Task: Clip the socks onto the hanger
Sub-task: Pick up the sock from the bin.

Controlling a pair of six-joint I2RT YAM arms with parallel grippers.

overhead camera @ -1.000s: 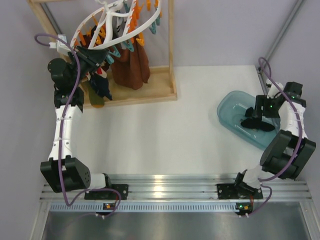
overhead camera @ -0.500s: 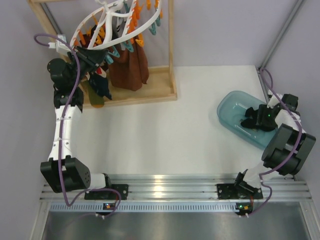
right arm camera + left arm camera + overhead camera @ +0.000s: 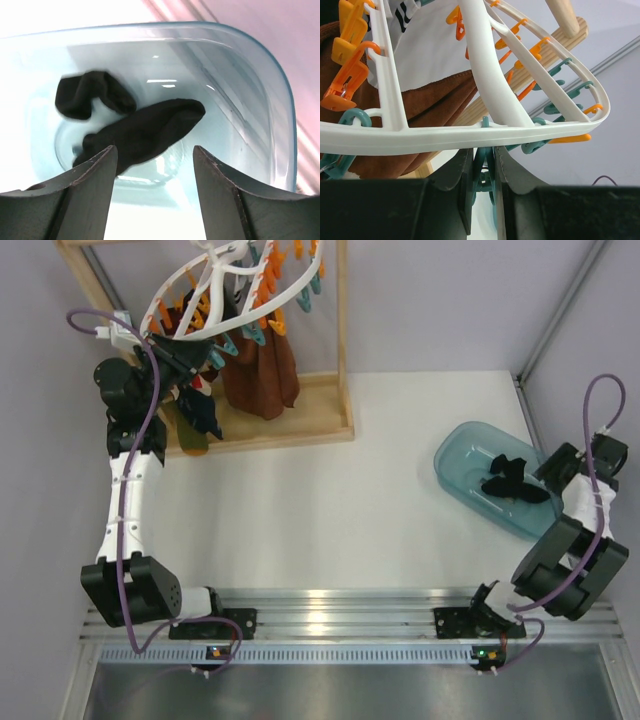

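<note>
Right gripper hangs at the edge of the teal tub, looking in, jaws apart with nothing between them. Two black socks lie on the tub's floor. The longer sock sits straight ahead of my fingers, its long axis slanting from low left to high right across the gap. The bunched sock lies further into the tub on the left, seemingly touching it. I judge the next reach goes forward and down into the tub, wrist turned so the jaws close across the longer sock's narrow width. This arm is by far the nearer one. The left gripper is well apart from the tub, across the table, pinched onto a teal clip under the white hanger.
</note>
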